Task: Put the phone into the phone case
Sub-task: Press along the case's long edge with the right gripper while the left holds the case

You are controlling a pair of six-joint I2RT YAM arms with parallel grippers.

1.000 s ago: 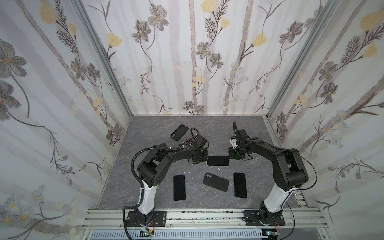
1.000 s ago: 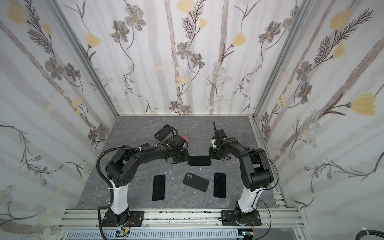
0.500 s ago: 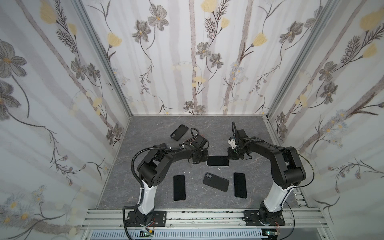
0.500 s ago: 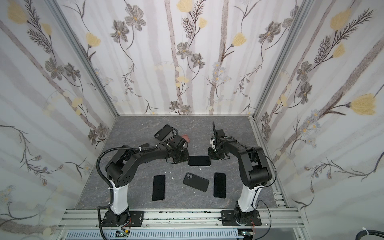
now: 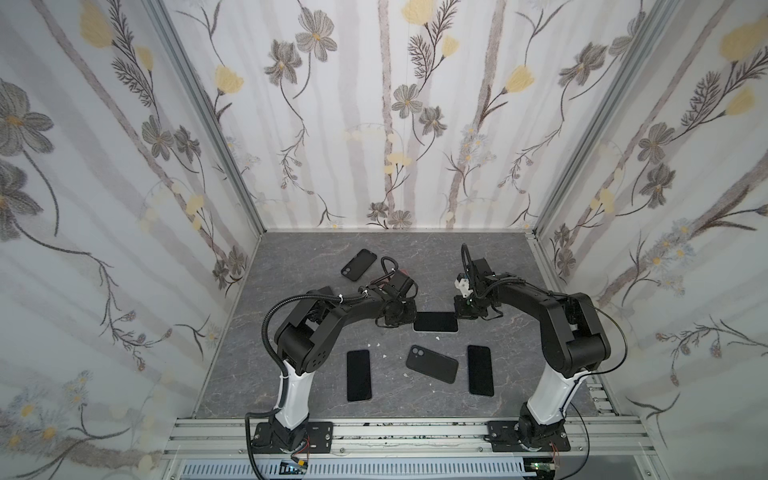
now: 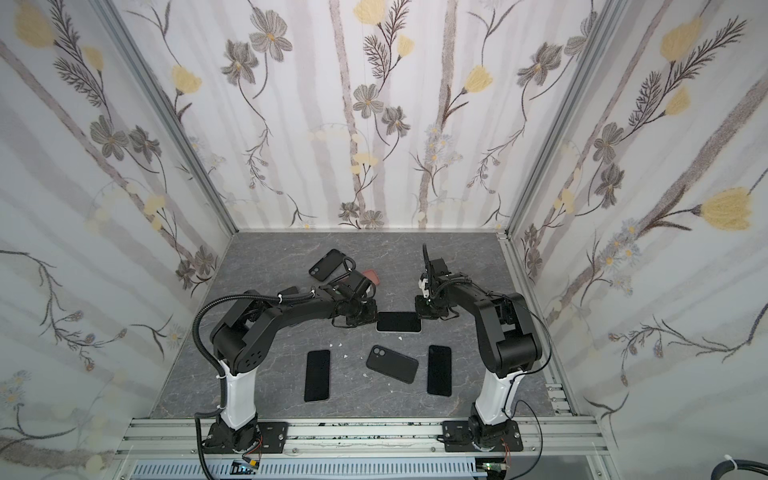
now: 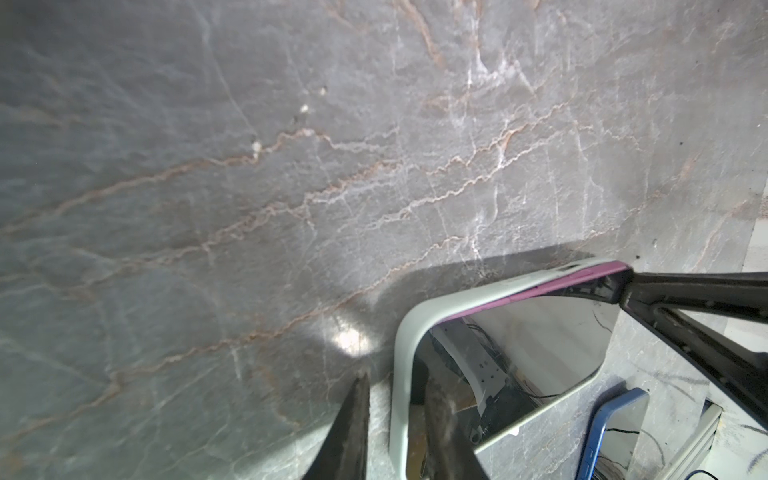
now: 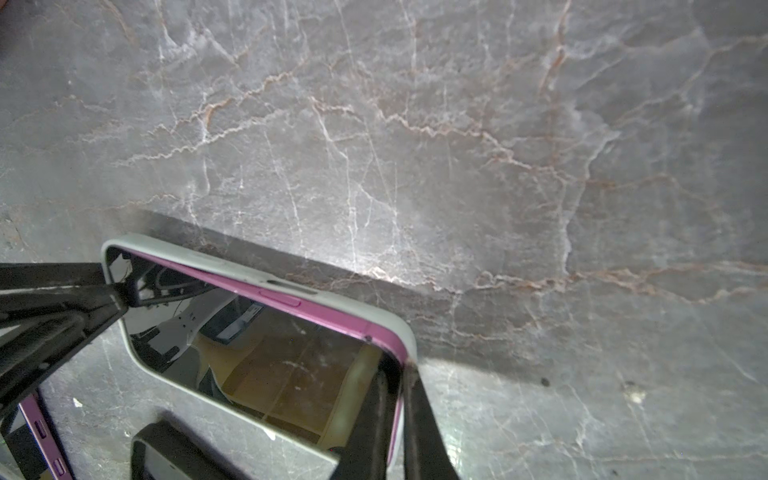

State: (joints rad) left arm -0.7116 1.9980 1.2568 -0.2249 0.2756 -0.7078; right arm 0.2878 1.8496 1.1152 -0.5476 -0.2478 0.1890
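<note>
Grey marble surface [image 8: 457, 124], pink-edged phone [image 8: 270, 353] in pale grey case [image 8: 249, 266], left claw [image 7: 392, 374] straddling one short rim, right claw [image 8: 397, 370] clamped opposite.

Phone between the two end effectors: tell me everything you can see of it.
The phone lies flat, screen up, crosswise on the table. Its glossy black screen is dark and mirrors the rig; the frame is pink with a side button. It sits in a pale grey case, matte-looking. Along one long side the pink frame shows beside the rim, so it may not be fully seated. The right end effector is shut on one short end; the left end effector straddles the opposite rim, contact unclear.
</note>
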